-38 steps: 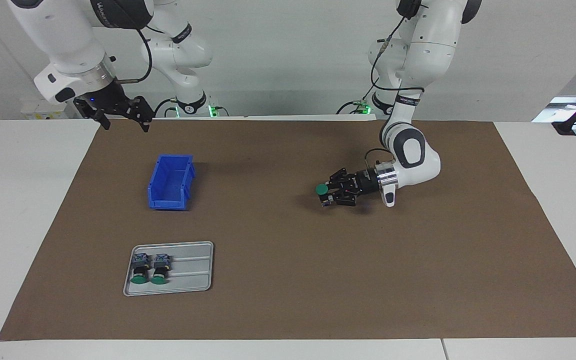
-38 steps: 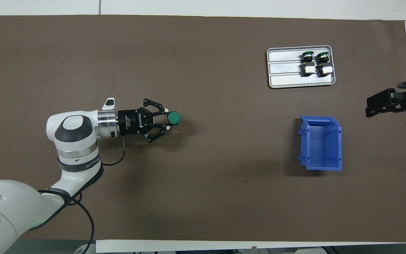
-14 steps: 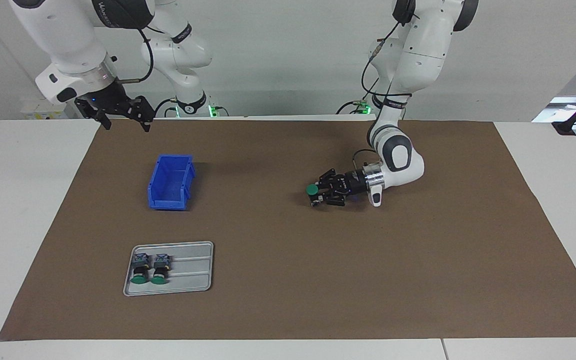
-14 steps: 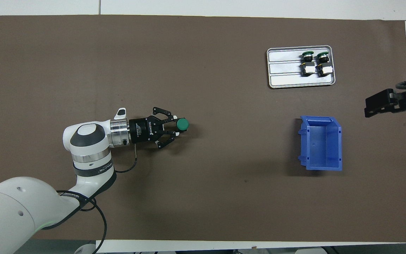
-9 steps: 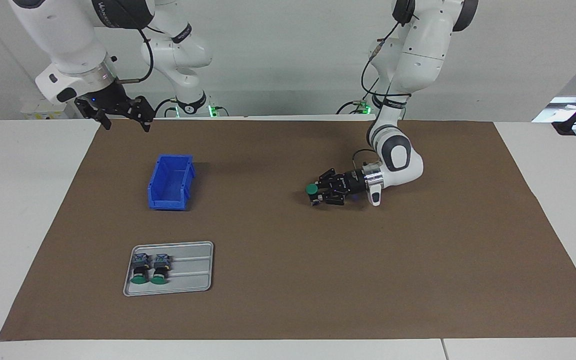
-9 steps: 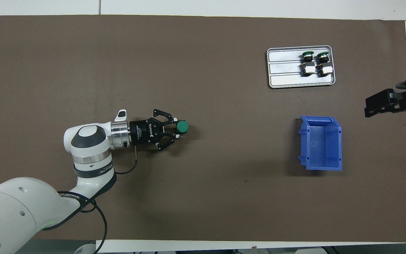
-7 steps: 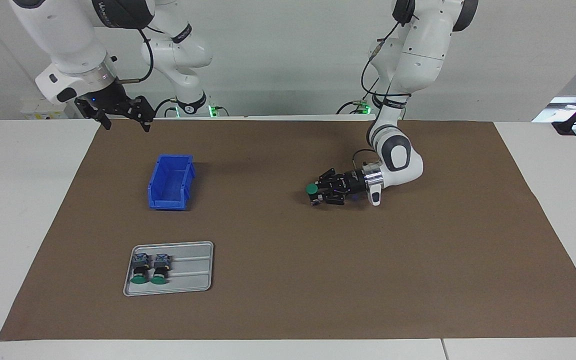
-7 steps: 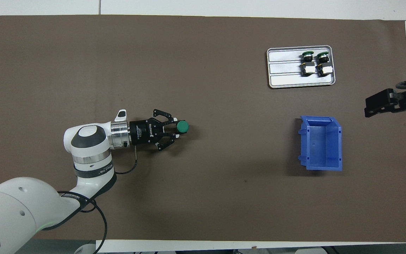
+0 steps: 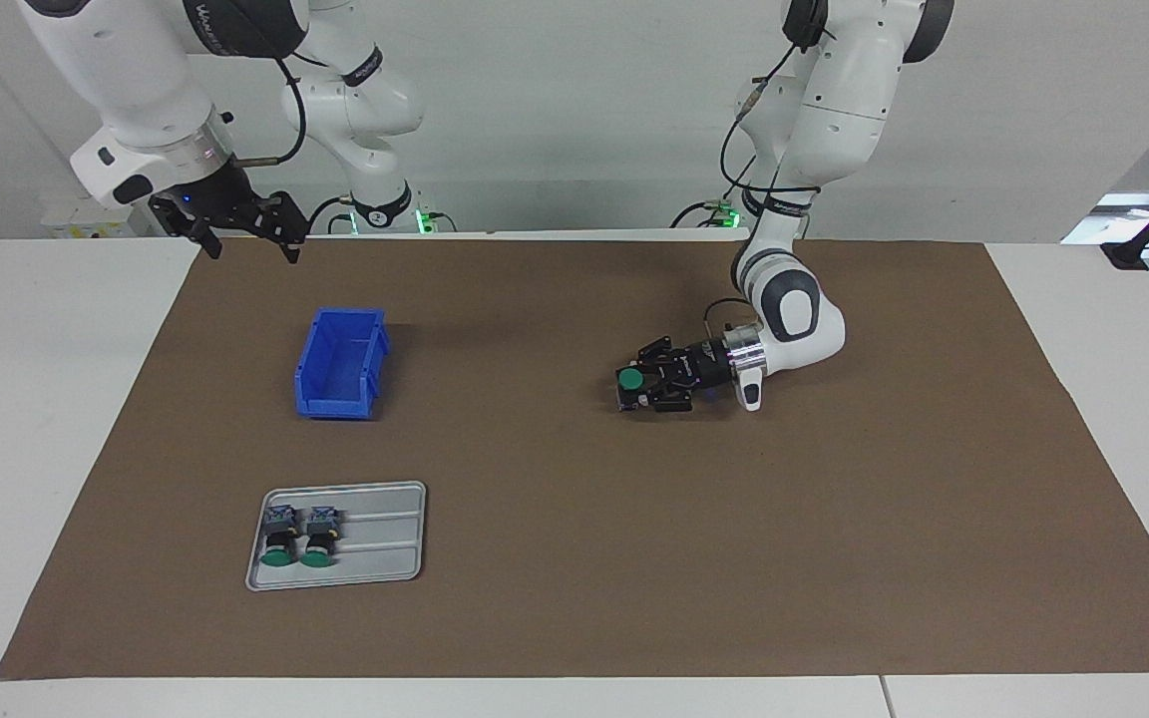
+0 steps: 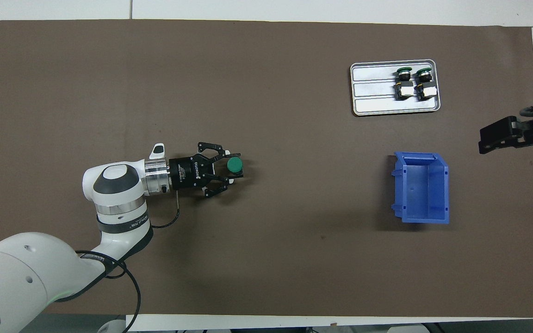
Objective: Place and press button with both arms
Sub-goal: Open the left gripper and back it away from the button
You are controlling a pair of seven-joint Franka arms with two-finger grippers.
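The button (image 9: 630,379) stands on the brown mat near the table's middle, toward the left arm's end, green cap up; it also shows in the overhead view (image 10: 234,164). My left gripper (image 9: 637,387) lies low and level over the mat, jaws slightly apart on either side of the button, in the overhead view too (image 10: 234,168). My right gripper (image 9: 248,245) hangs open and empty in the air over the mat's edge at the right arm's end (image 10: 485,138), waiting.
A blue bin (image 9: 340,364) (image 10: 421,187) stands empty toward the right arm's end. Farther from the robots, a grey tray (image 9: 380,543) (image 10: 373,92) holds two more green-capped buttons (image 9: 298,537) lying side by side.
The left gripper carried the button toward the table's middle and lowered it. In the last half second its jaws parted a little and the button settled with its cap up. The right arm stayed still.
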